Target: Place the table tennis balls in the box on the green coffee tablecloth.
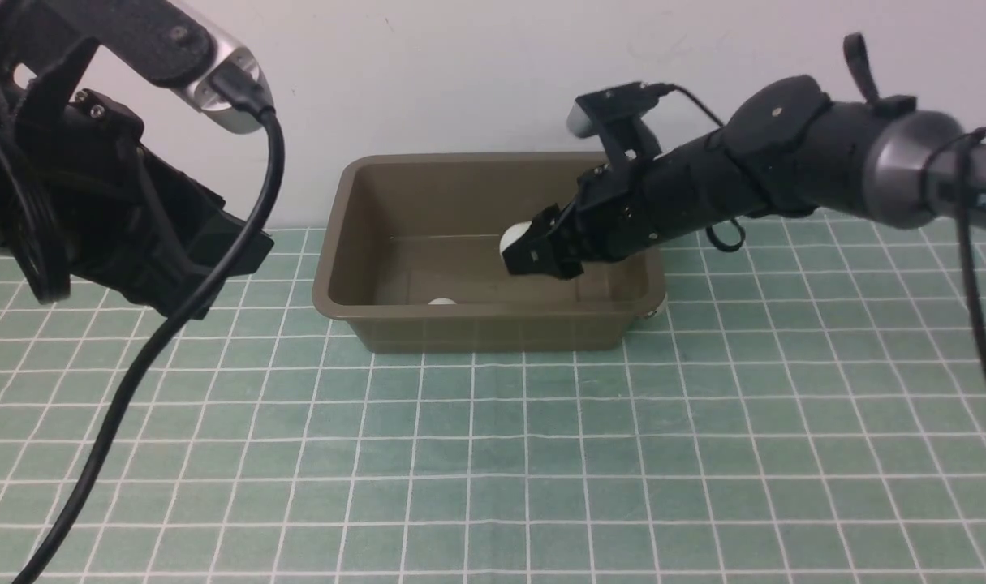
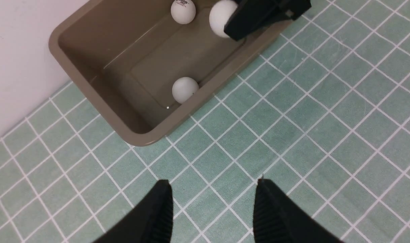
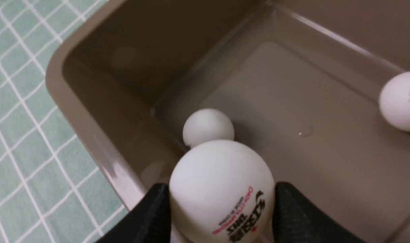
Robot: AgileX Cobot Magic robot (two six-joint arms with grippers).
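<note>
The olive-brown box (image 1: 336,243) stands on the green coffee tablecloth (image 1: 493,454) by the back wall. My right gripper (image 3: 221,202) is shut on a white table tennis ball (image 3: 221,182) with a dark and red logo, held above the box's floor (image 1: 513,237). Two more balls lie inside the box: a plain one (image 3: 208,126) near the front wall (image 2: 185,89) and a logo one (image 2: 183,11) further right (image 3: 400,101). My left gripper (image 2: 213,189) hangs open over the cloth to the left of the box, nothing between its fingers (image 2: 164,212).
A pale wall rises directly behind the box. A small white rounded thing (image 1: 659,307) peeks out at the box's front right corner on the cloth. The left arm's cable (image 1: 135,373) droops across the cloth's left side.
</note>
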